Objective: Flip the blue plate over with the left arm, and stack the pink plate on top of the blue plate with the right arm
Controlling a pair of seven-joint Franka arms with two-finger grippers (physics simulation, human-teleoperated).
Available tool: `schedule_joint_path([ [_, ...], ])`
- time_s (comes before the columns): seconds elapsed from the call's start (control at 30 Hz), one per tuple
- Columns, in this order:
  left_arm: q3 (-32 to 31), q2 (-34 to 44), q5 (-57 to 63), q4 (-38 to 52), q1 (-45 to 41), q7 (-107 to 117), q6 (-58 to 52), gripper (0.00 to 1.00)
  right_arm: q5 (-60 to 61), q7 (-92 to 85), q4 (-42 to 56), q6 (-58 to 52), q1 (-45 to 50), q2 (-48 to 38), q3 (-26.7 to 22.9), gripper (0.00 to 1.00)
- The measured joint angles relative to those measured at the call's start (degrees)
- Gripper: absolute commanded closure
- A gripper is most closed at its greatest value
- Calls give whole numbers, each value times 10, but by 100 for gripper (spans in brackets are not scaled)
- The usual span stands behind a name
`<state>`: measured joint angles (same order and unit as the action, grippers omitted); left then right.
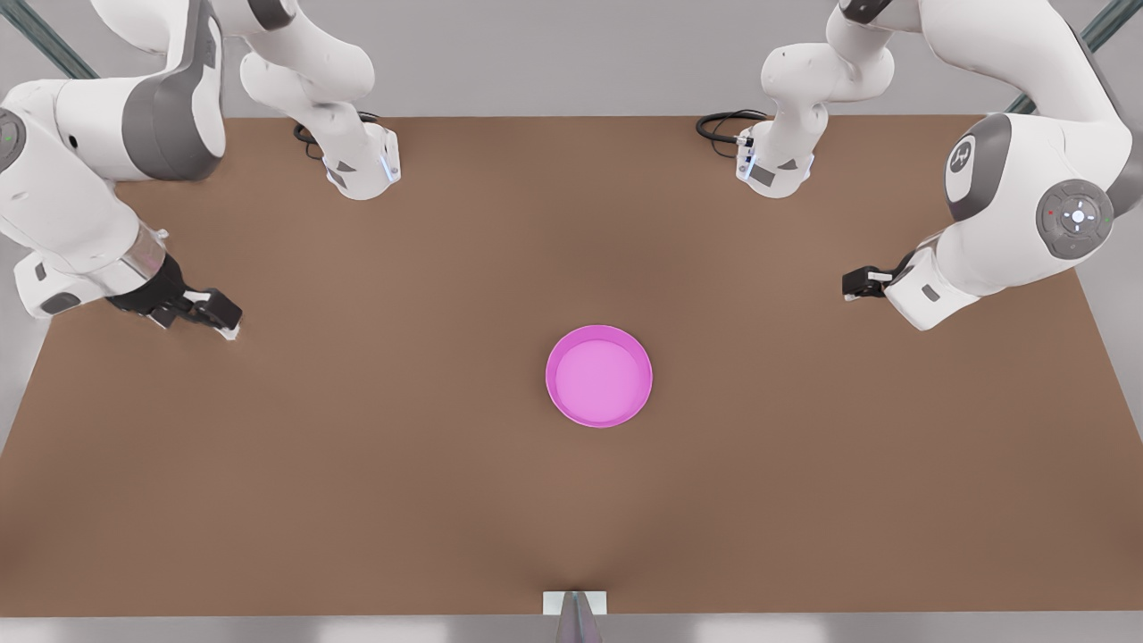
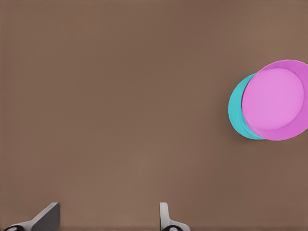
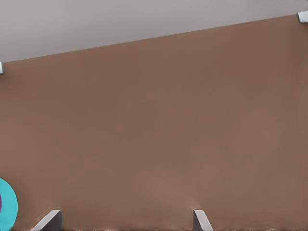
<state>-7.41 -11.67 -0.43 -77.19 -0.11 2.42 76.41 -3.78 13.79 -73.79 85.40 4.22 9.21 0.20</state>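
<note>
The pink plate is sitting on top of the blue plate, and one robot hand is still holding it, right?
No hand holds it. The pink plate does sit on the blue plate, but the front view shows both hands, left hand and right hand, open and far off.

The pink plate (image 1: pixel 598 376) sits upright near the middle of the brown desk (image 1: pixel 357 464), while two hands, one (image 1: pixel 221 320) by each side edge (image 1: pixel 859 284), hover well apart from it.
</note>
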Motion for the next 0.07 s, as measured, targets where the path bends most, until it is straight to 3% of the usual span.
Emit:
schedule_joint_path([
  [0.07,0,-1,0,0,0,0,0,0,-17,-24,-35,-20,-15,-26,9,0],
])
